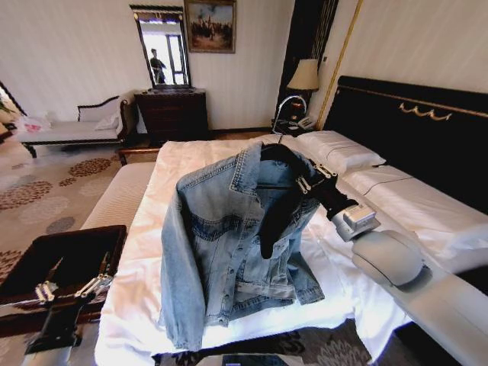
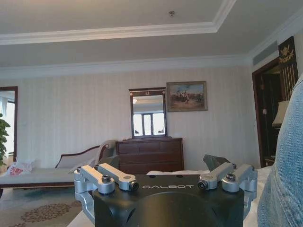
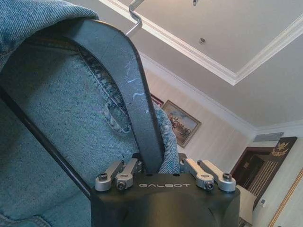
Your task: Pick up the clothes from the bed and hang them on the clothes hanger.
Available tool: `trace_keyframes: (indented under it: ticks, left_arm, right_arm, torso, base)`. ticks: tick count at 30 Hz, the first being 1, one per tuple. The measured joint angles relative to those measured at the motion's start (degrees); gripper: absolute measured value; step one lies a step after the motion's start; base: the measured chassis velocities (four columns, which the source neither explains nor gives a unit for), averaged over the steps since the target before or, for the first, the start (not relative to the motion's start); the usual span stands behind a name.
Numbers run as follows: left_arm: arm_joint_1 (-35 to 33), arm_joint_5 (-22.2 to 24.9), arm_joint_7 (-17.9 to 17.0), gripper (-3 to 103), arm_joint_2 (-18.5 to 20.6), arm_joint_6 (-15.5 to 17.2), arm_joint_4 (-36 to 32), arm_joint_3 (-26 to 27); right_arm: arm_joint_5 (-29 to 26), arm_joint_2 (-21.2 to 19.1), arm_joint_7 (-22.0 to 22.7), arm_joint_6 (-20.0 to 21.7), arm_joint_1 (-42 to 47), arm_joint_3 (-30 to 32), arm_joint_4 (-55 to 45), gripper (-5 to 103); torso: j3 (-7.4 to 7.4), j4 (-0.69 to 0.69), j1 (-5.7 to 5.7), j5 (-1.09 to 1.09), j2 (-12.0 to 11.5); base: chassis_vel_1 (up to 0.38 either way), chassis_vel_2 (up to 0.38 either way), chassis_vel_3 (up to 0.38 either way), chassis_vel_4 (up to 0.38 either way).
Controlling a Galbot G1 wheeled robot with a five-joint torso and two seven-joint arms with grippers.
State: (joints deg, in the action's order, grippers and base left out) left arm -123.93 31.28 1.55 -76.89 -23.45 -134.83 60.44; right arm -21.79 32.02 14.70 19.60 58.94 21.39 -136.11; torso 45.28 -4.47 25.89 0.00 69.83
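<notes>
1. At about 7 o'clock in the head view, nearest the camera, the left gripper hung low beside the bed, its fingers spread apart and holding nothing; a dark wooden tray-like stand lay just behind it.
2. In the left wrist view the same left gripper showed its two finger pairs well apart, with a strip of denim at the frame's edge.
3. At the centre of the head view the light-blue denim jacket hung off the black clothes hanger, its collar draped over the hanger's shoulder, its front open and its hem and one sleeve hanging free in front of the white sheet.
4. At about 3 o'clock from the jacket, the right gripper reached in from the right arm and was clamped on the hanger's arm.
5. The right wrist view showed that right gripper closed around the black hanger bar, denim lying against it and the silver hook rising above.
6. The bed spread under and beyond the jacket, white pillows at 1 o'clock against the black headboard.
7. Farther off, at 12 o'clock, stood a bedside lamp, a dark dresser with a mirror and a framed painting; a white chaise lounge sat at 10 o'clock.
</notes>
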Motion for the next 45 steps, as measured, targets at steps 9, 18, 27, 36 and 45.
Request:
trace_keyframes:
  ticks: [9,18,27,36,45]
  left_arm:
    - [0.01,0.01,0.03,100,0.03,0.05,-0.01,0.00]
    - [0.00,0.02,0.07,100,0.05,0.09,-0.05,-0.01]
    - [0.00,0.04,0.07,100,0.05,0.09,-0.05,-0.01]
    - [0.01,0.04,0.08,100,0.06,0.10,-0.06,-0.01]
    - [0.01,0.04,0.08,100,0.06,0.10,-0.06,-0.01]
  right_arm:
    - [2.65,0.94,-0.32,-0.34,5.80,3.62,-1.29,29]
    - [3.75,0.96,-0.59,-0.75,7.73,6.16,-2.31,29]
    - [2.61,0.33,-0.44,-0.72,7.59,7.26,-3.10,29]
    - [2.16,0.19,-0.27,-0.64,7.38,7.33,-3.22,29]
    - [2.37,0.41,-0.26,-0.71,9.58,9.20,-3.64,29]
  torso:
    - [0.00,0.01,0.01,0.00,0.00]
    - [-0.02,0.00,-0.03,0.00,0.01]
    - [-0.01,0.00,-0.02,0.02,0.01]
    - [-0.01,0.00,-0.01,0.01,0.01]
    - [-0.01,0.01,-0.01,0.00,0.00]
  base:
    - [0.101,-0.104,-0.102,0.106]
    - [0.218,-0.218,-0.216,0.206]
    - [0.225,-0.200,-0.211,0.215]
    - [0.210,-0.205,-0.209,0.203]
    - [0.214,-0.194,-0.213,0.223]
